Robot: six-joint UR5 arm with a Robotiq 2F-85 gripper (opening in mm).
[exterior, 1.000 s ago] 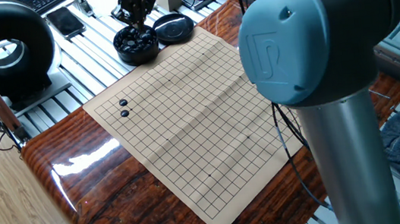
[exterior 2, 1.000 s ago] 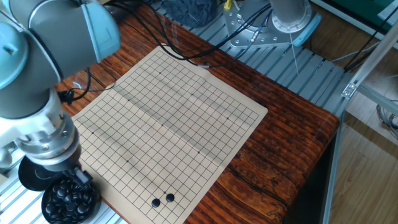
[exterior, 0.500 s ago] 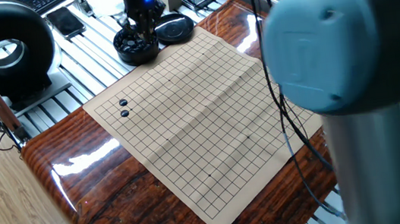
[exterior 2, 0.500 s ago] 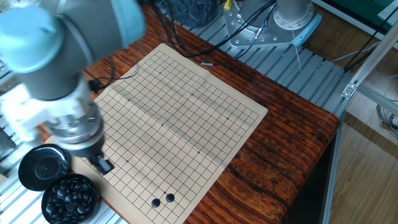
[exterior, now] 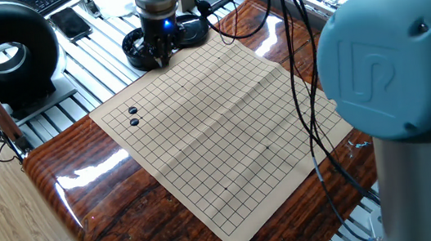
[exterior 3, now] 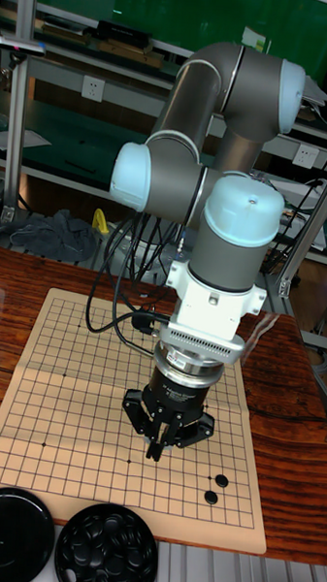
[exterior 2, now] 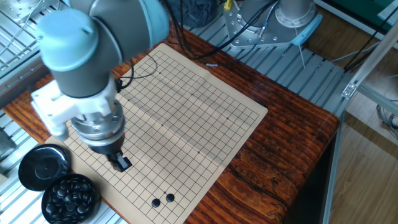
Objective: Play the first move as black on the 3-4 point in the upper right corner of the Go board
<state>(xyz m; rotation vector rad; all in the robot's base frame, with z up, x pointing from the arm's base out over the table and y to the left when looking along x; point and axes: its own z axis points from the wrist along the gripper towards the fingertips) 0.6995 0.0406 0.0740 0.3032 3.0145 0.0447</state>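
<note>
Tall fixed view first: where does the gripper (exterior 3: 155, 452) stand?

It hangs point-down from the arm over the board (exterior 3: 73, 385), a few grid lines in from the board's edge nearest the bowl (exterior 3: 105, 563). The tips are clear of the board.

And the fingers?

They are drawn together into one dark tip. The other fixed view shows the same: the gripper (exterior 2: 122, 163) ends in a narrow closed point above the grid. Whether a stone is pinched between the fingers cannot be told from any view.

Where are the black stones, then?

Most lie heaped in the bowl (exterior 2: 70, 198), which stands on the ribbed metal surface just past the board's edge, with its lid (exterior 2: 43, 167) lying right beside it. Two stones (exterior 2: 162, 200) rest on the board (exterior 2: 186, 106) itself, on neighbouring crossings near the corner closest to the bowl's side. They lie near the gripper but clear of it.

Does one fixed view add anything?

There the gripper (exterior: 162, 57) shows at the far edge of the board (exterior: 226, 136), in front of the bowl (exterior: 138, 54) and the lid (exterior: 192, 29). The two stones (exterior: 133, 116) lie well apart from it, near the board's left corner. The board lies flat on the glossy wooden table (exterior: 103, 208), with dark cables trailing over its far right side.
</note>
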